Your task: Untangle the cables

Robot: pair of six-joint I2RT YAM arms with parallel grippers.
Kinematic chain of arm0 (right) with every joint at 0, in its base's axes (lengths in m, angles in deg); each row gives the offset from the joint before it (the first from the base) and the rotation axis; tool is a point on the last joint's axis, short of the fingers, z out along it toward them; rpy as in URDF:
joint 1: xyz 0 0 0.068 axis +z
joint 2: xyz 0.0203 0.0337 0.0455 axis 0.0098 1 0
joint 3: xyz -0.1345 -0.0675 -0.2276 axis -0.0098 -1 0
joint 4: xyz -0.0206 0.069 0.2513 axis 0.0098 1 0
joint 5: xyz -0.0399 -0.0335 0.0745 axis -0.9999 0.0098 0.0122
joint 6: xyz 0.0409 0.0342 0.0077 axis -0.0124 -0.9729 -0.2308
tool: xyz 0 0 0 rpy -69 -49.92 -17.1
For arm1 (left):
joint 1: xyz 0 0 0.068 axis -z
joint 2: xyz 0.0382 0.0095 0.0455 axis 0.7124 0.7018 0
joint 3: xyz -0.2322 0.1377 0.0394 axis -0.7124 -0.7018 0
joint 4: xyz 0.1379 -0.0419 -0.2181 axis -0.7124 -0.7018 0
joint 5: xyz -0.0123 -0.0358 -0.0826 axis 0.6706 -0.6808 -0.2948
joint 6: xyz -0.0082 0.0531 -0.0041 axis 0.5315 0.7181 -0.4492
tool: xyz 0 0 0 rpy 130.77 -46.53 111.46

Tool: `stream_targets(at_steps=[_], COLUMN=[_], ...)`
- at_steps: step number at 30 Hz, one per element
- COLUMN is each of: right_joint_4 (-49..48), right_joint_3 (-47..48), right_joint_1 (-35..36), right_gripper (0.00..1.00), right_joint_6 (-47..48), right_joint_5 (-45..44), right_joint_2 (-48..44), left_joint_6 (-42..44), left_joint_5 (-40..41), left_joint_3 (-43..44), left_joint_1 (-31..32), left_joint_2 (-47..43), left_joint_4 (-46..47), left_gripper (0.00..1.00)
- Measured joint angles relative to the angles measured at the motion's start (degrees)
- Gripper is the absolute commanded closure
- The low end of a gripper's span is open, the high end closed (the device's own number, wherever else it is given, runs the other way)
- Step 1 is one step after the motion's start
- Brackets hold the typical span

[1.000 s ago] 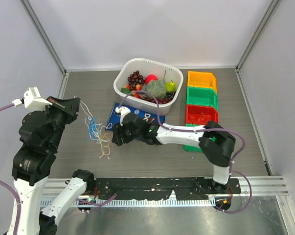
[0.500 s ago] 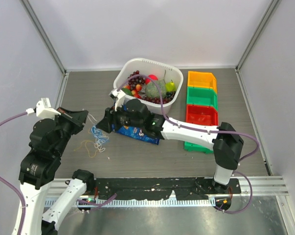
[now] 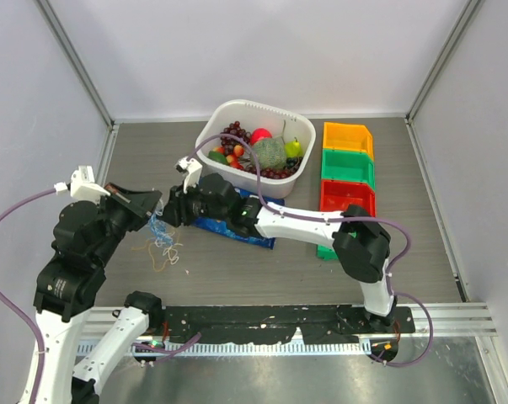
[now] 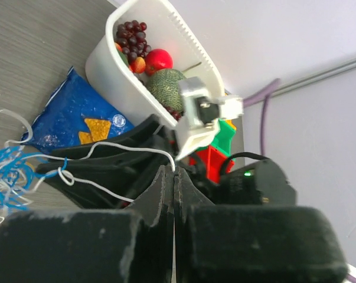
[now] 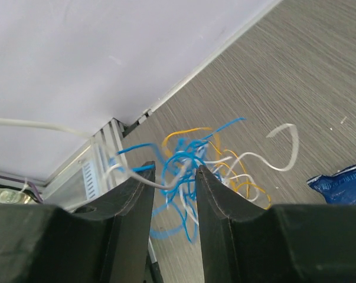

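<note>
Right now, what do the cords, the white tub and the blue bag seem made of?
Cords: probably thin plastic-coated wire or string, since they hold springy loops.
Tub: moulded plastic, smooth and semi-matte, with a ribbed rim.
Bag: likely printed plastic film, crinkled and glossy.

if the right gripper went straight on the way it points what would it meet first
The cables: the blue, white and yellow tangle sits directly ahead of the right gripper, and a white strand seems to cross between its fingers.
</note>
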Motion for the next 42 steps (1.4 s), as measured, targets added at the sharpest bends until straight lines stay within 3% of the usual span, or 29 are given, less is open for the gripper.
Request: stream_targets(at_steps=[13,20,29,34,38,42], right_joint_4=[-2.14,-4.37,-4.5,-4.85,-4.35,2.47], right_joint_3=[-1.11,-7.28,-7.45,-7.45,-7.34,-7.26], right_joint_1=[0.26,0.26,0.26,0.33,0.39,0.48], right_gripper=[0.57,0.57,0.52,0.46,0.35,0.28], right_joint_6=[0.63,-0.66,-0.57,-0.46,0.37,2.62], right_joint_5=[-2.69,-3.34,-5.6,-5.95,-6.03,-8.11], right_joint_2=[10.14,13.09,15.82,15.82,15.5,12.48], left_joint_6=[0.63,6.16,11.41,12.63,13.2,13.33], left_joint_5=[-1.33,2.67,3.87,5.16,6.47,6.38], left_joint_3=[14.03,34.42,63.82,68.35,67.76,64.76], left_joint_1=[0.0,0.0,0.0,0.0,-0.02,-0.02], left_joint_2=[5.18,14.08,26.75,27.47,27.3,27.21], left_joint_4=[1.6,1.38,1.49,3.93,6.56,7.56], left_gripper=[1.0,1.0,1.0,1.0,1.0,1.0])
